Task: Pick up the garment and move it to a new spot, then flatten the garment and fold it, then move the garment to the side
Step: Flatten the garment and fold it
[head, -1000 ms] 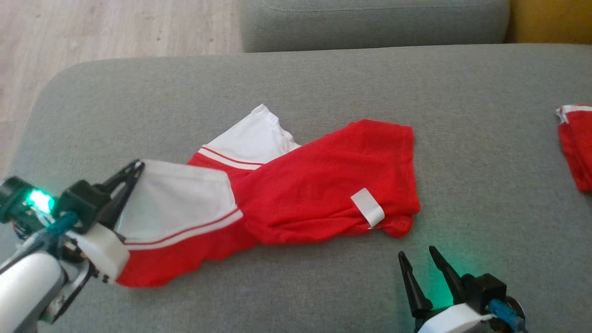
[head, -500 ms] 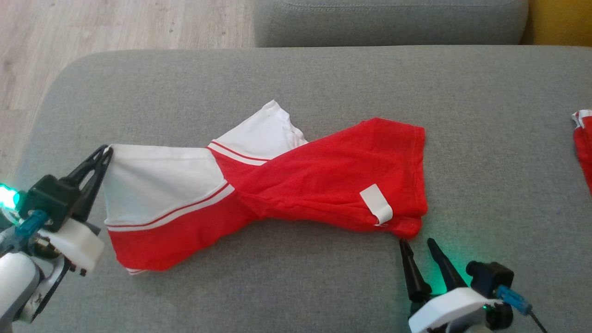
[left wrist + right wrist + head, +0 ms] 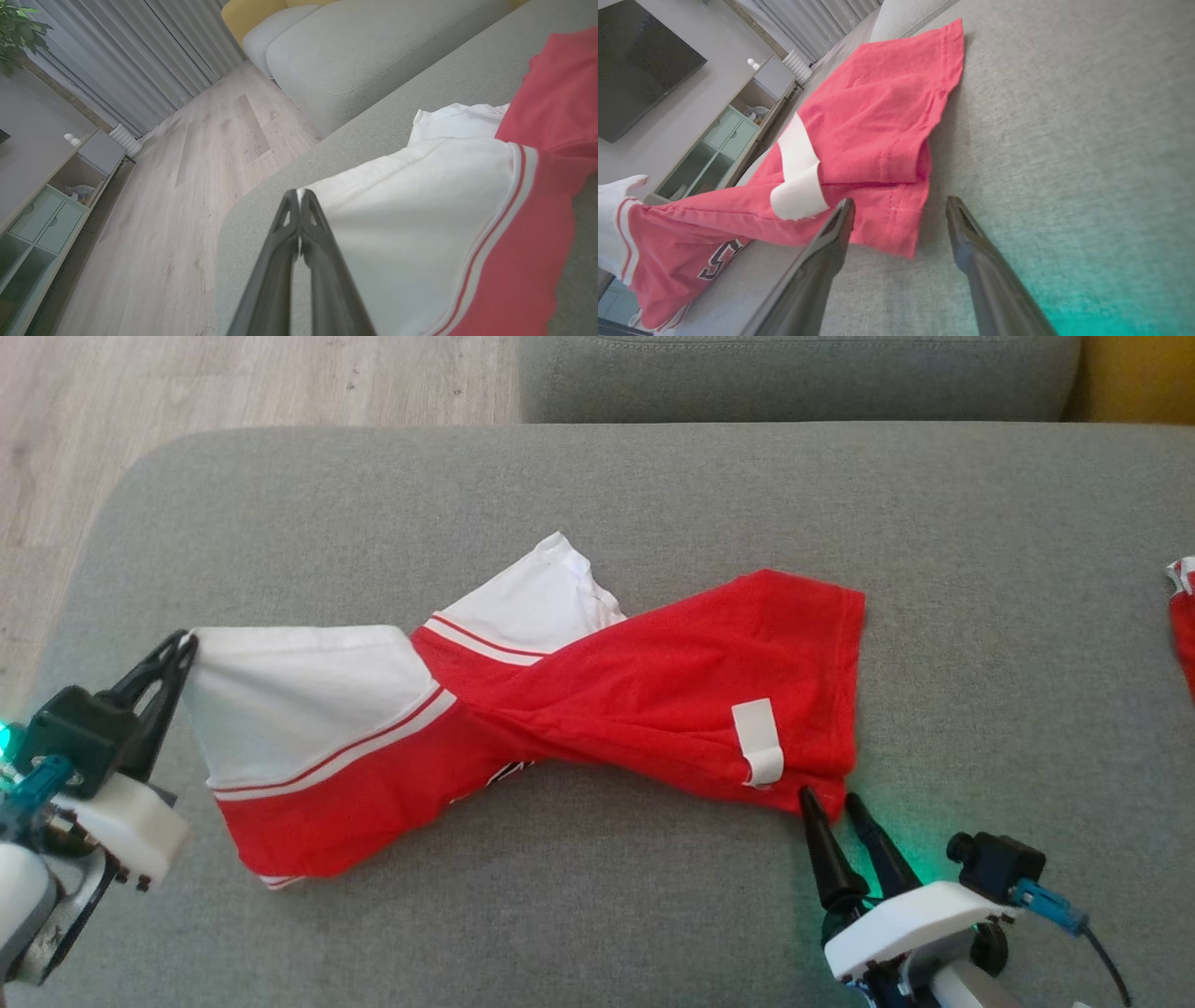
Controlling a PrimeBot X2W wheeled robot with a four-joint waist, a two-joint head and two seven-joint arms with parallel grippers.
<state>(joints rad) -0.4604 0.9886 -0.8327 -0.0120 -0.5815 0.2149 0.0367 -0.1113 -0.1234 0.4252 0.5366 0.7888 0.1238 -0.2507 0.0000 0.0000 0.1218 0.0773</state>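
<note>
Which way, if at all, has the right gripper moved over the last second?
Yes. Over the grey surface, the right gripper has advanced forward, away from the robot, up to the garment's near right corner, open.

We see the left gripper [image 3: 187, 641], clamped on the corner of the white sleeve [image 3: 299, 700], farther left than before. The shirt [image 3: 653, 691] lies drawn out longer, and a dark print [image 3: 509, 773] now shows beneath its twisted middle. The right gripper [image 3: 828, 797], fingers spread, now stands with its tips at the shirt's lower right hem.
</note>
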